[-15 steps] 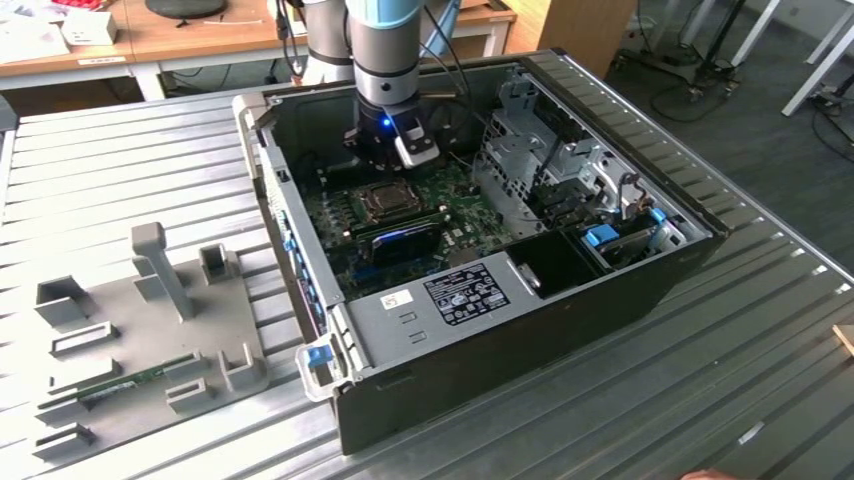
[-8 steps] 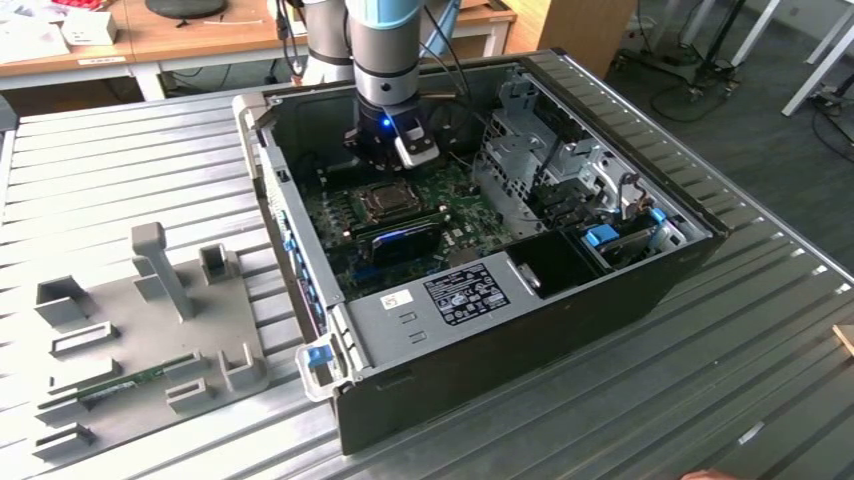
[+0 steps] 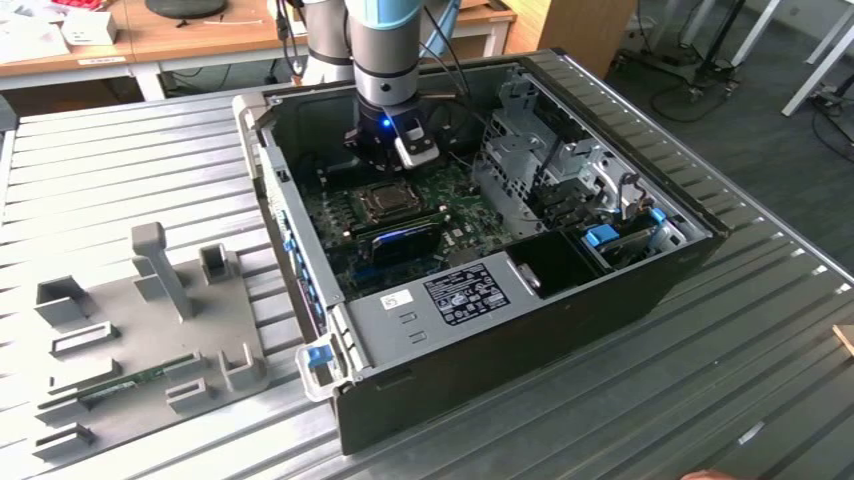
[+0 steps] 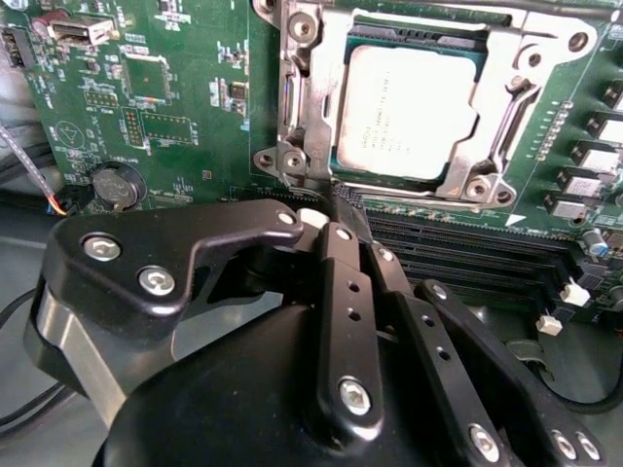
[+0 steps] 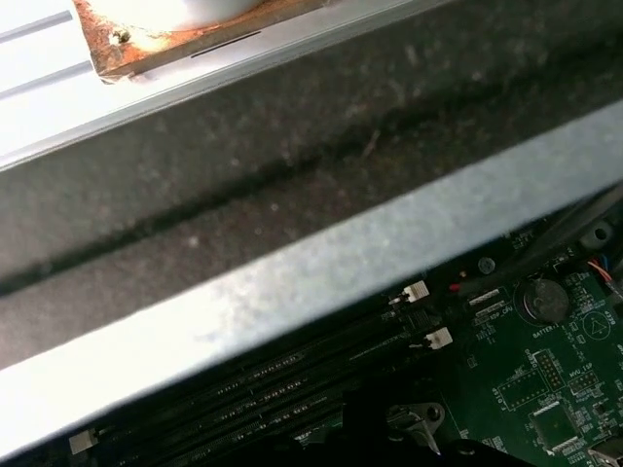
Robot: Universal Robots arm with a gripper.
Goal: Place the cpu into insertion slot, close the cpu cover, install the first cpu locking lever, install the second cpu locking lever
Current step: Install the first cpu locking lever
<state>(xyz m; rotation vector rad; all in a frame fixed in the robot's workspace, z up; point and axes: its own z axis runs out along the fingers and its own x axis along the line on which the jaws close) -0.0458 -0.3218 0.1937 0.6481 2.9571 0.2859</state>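
Exterior view. Open computer case (image 3: 561, 300) lying on its side on a ribbed metal table (image 3: 747, 380). Arm reaching down into the case from above; gripper (image 3: 395, 168) low over the green circuit board (image 3: 454, 225), just beside the insertion slot (image 3: 387, 200) on its far side. Slot appears as a dark square with a metal surround. Blue-edged memory stick (image 3: 400, 240) lies on the near side of the slot. Silver drive cage (image 3: 547, 160) stands toward the exterior view's right. Grey fixture tray (image 3: 147, 340) with upright posts rests on the table at the exterior view's left, well apart from the case.

Second wrist view. Cpu (image 4: 404, 112), silver-grey top, seated in the insertion slot (image 4: 419, 37). Cpu cover (image 4: 492, 146) lies flat around the chip, framing it. A thin lever (image 4: 313, 146) runs along one side of the frame. Gripper (image 4: 343, 209) black, its fingers (image 4: 341, 282) drawn close together with nothing between them, tips just short of the cover's corner. Long black card slots (image 4: 458, 248) run beside the socket. Round coin cell (image 4: 115, 183) sits on the board, apart from the socket.

First wrist view. Grey case wall (image 5: 321, 263) crosses the foreground, hiding much of the board. Card slots (image 5: 282, 375), coin cell (image 5: 542, 300) and green board (image 5: 506, 389) visible past it.
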